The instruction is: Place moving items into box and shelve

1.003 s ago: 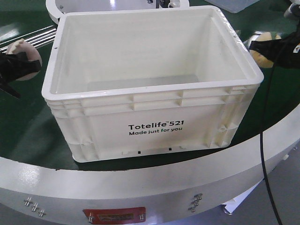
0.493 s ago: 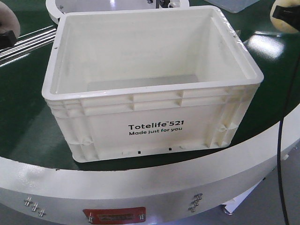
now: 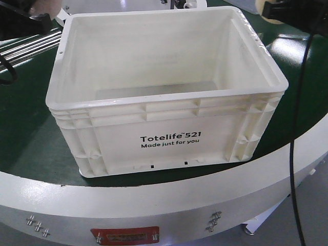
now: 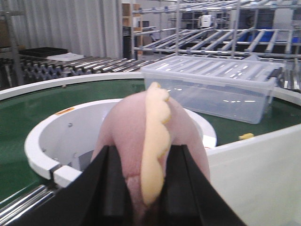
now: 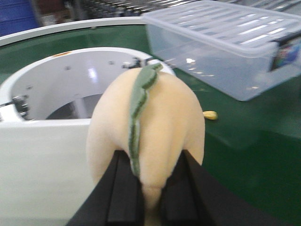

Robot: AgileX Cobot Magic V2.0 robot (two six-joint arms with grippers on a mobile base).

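A white open crate (image 3: pixel 169 97) marked "Totelife 521" stands empty on the green belt. My left gripper (image 4: pixel 143 183) is shut on a pink plush toy (image 4: pixel 127 136) with a yellow crest, held above the crate's far left corner; a bit of it shows in the front view (image 3: pixel 45 6). My right gripper (image 5: pixel 151 188) is shut on a cream plush toy (image 5: pixel 164 127) with a green crest, held above the crate's far right corner; its edge shows in the front view (image 3: pixel 267 7).
A clear lidded plastic bin (image 4: pixel 211 84) sits on the belt behind the crate. A white ring hub (image 4: pixel 47 141) lies at the belt's centre. A small yellow item (image 5: pixel 210 115) lies on the belt. Roller conveyors (image 3: pixel 31 43) at left.
Both grippers have risen with their plush toys and moved inward toward the crate's far corners, now mostly out of the front view's top edge.
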